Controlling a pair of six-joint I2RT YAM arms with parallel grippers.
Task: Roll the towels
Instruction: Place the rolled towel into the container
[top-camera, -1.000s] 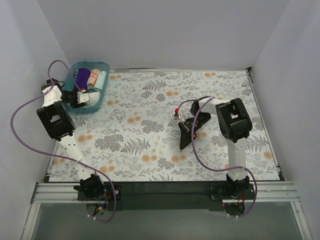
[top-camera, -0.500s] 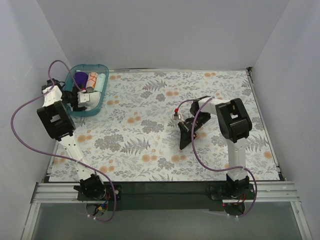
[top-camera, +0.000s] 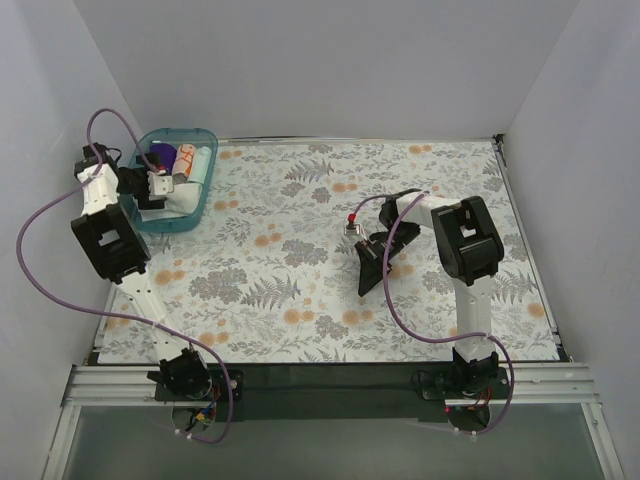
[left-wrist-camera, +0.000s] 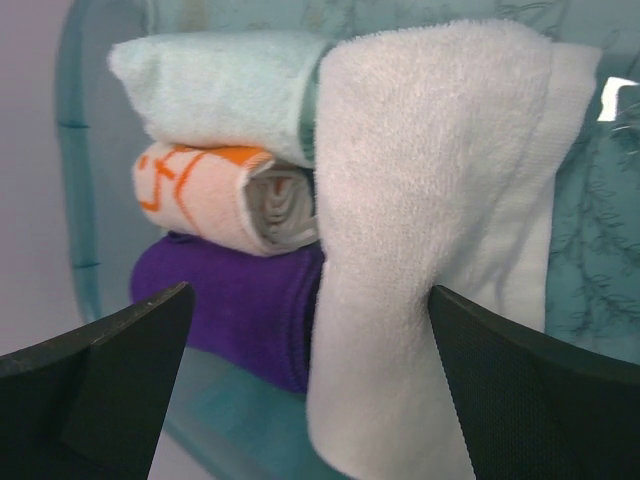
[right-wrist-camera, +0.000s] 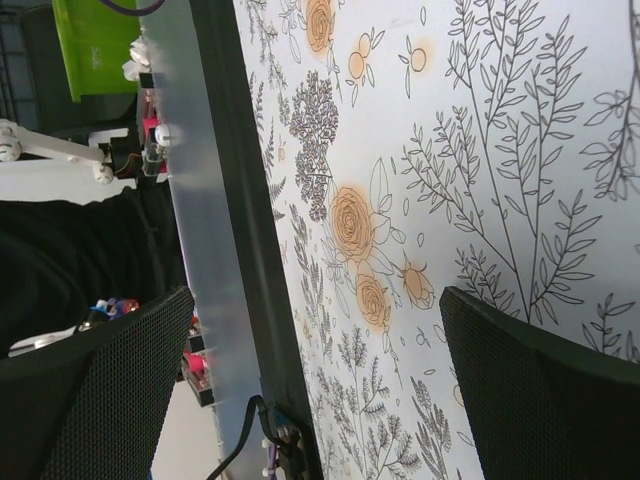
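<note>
Four rolled towels lie in the teal tray (left-wrist-camera: 228, 425) at the back left. A pale teal towel (left-wrist-camera: 220, 85) is farthest, then a white-orange towel (left-wrist-camera: 215, 195), then a dark purple towel (left-wrist-camera: 235, 310). The larger white towel (left-wrist-camera: 430, 230) lies across their ends. My left gripper (left-wrist-camera: 310, 300) is open over the tray, its fingers (left-wrist-camera: 110, 380) wide apart on either side of the white roll's near end and not pressing it. From above, the left gripper (top-camera: 158, 185) is at the tray (top-camera: 200, 131). My right gripper (top-camera: 368, 265) hovers open over the floral sheet, holding nothing.
The floral-patterned sheet (top-camera: 300, 250) covers the table. In the right wrist view the right gripper (right-wrist-camera: 318, 300) faces the sheet's near edge and the black and metal rail (right-wrist-camera: 215, 250). White walls close in the left, back and right sides.
My left gripper has opened wide, let go of the white towel in the tray and risen a little. The right arm has not moved.
</note>
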